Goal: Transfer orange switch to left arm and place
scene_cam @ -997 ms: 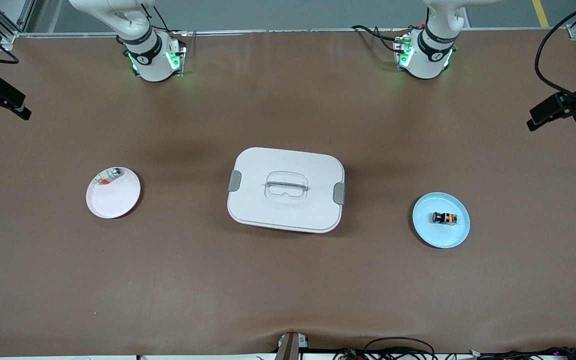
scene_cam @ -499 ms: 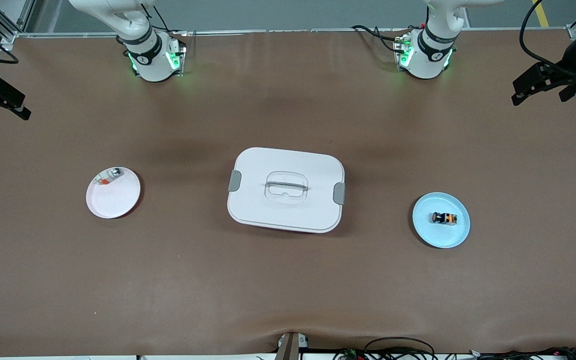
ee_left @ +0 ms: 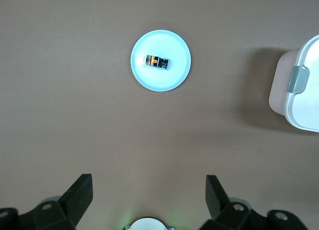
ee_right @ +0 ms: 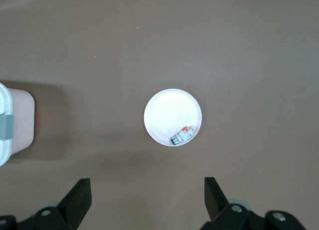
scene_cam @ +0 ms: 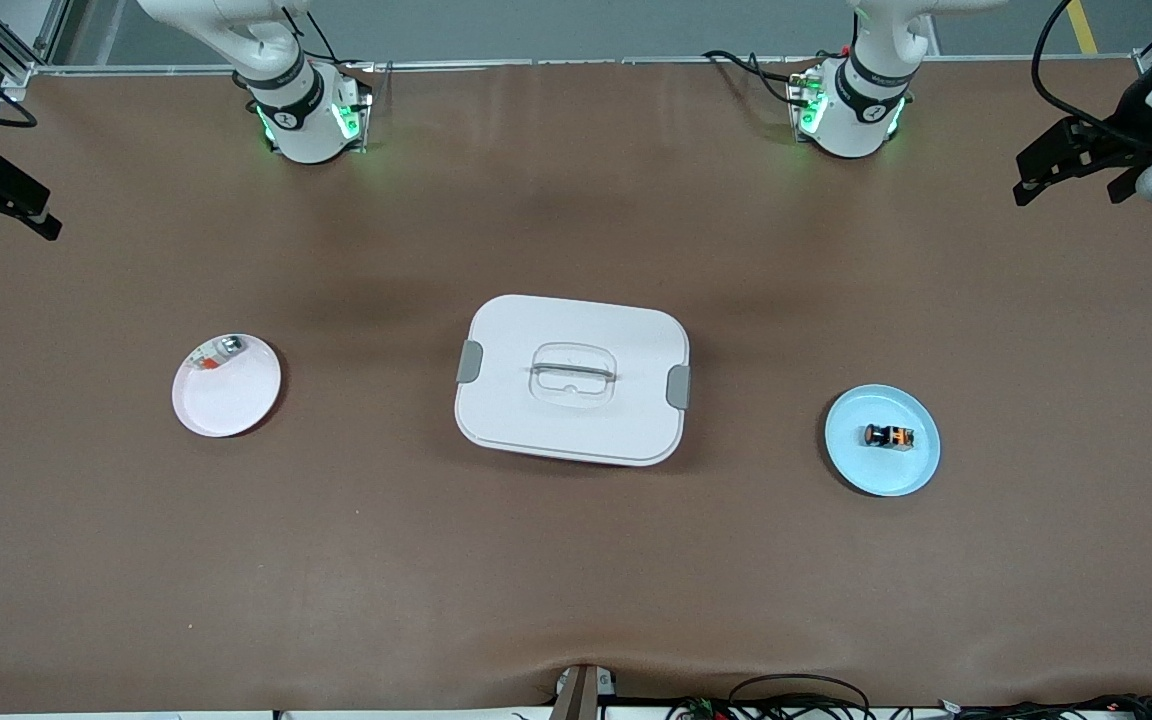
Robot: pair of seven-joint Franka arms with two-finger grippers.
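The orange switch lies on its side in the middle of a pale blue plate, toward the left arm's end of the table and a little nearer the front edge than the box. It is a tiny black push-button part with a round orange cap and an orange band. It looks light and rigid, with hard, probably slick plastic faces, so it could roll or skid on the plate if nudged. The surest hold is likely across the black body, not over the rounded cap.

The large white lidded box sits at the table's centre, its grey latches at either end and a clear handle on top, squarely between the two plates. Toward the right arm's end, a white plate carries a small silvery-clear part at its rim.

Farther up, the left gripper hangs high over bare table near the edge at the left arm's end, fingers spread and empty. The right gripper waits over the table's edge at the right arm's end, also spread wide, holding nothing.
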